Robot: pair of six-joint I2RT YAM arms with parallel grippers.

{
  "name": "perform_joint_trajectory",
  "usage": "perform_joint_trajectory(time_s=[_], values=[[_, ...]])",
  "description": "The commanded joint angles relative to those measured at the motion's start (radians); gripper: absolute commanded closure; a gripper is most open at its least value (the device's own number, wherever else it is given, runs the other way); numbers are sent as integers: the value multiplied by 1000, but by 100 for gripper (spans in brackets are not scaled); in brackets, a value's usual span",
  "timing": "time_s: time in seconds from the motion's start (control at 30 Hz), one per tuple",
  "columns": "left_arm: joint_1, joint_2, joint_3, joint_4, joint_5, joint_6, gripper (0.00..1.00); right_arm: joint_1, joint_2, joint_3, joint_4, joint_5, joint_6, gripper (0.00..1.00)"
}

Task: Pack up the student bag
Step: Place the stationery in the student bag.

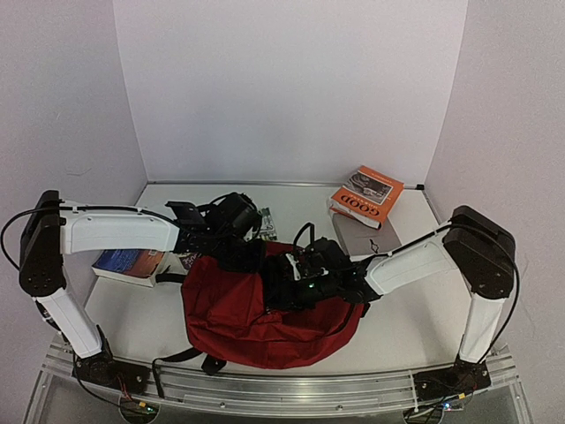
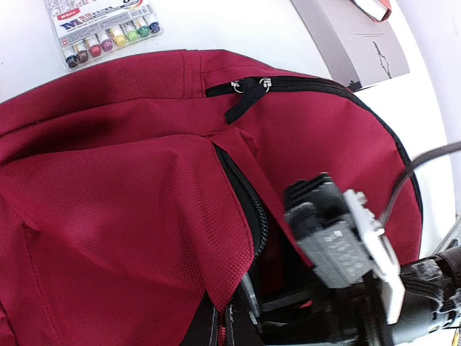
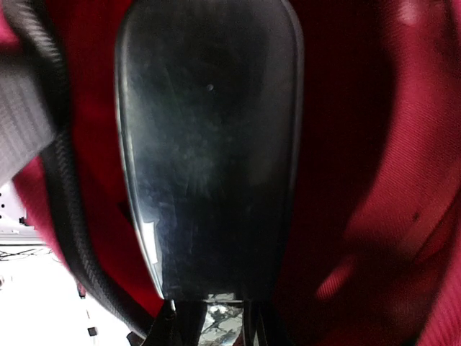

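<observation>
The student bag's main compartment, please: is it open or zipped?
Open: the zipper on the student bag gapes under a folded-back flap, with the right claw inside.

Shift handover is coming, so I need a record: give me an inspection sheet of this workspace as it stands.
Surface: white table, metal rail along the near edge.
Job's things: red backpack lying flat, main zip open.
Clutter: orange book, grey notebook and marker pack beyond the backpack; another book under the left arm.
Grippers: left gripper at the backpack's far edge, jaws unclear; right gripper inside the opening, jaws hidden.
Cables: black cables looped along each arm.
Surroundings: plain white walls, nothing else seen.
</observation>
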Motion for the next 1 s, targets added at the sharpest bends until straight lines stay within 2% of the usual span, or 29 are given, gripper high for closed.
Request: perform_joint_trajectory(time_s=[0.0, 0.3, 0.37, 0.53, 0.67, 0.77, 0.87, 0.97], values=[[24, -75, -4, 139, -1, 30, 100, 26, 38, 79, 5, -22, -46, 100], [24, -79, -35, 97, -2, -66, 100, 24, 50, 132, 54, 194, -30, 99], [24, -83, -50, 100, 4, -89, 100, 24, 46, 124, 99, 230, -24, 92], [24, -92, -78, 100, 4, -114, 100, 24, 36, 108, 174, 256, -24, 68], [25, -109, -81, 92, -14, -115, 100, 24, -12, 68, 185, 269, -30, 44], [28, -124, -81, 90, -24, -108, 100, 24, -57, 17, 166, 329, -4, 33], [33, -135, -80, 84, -29, -104, 100, 24, -82, -30, 144, 373, 18, 33], [37, -143, -81, 77, -29, -101, 100, 25, -78, -52, 140, 347, 21, 42]])
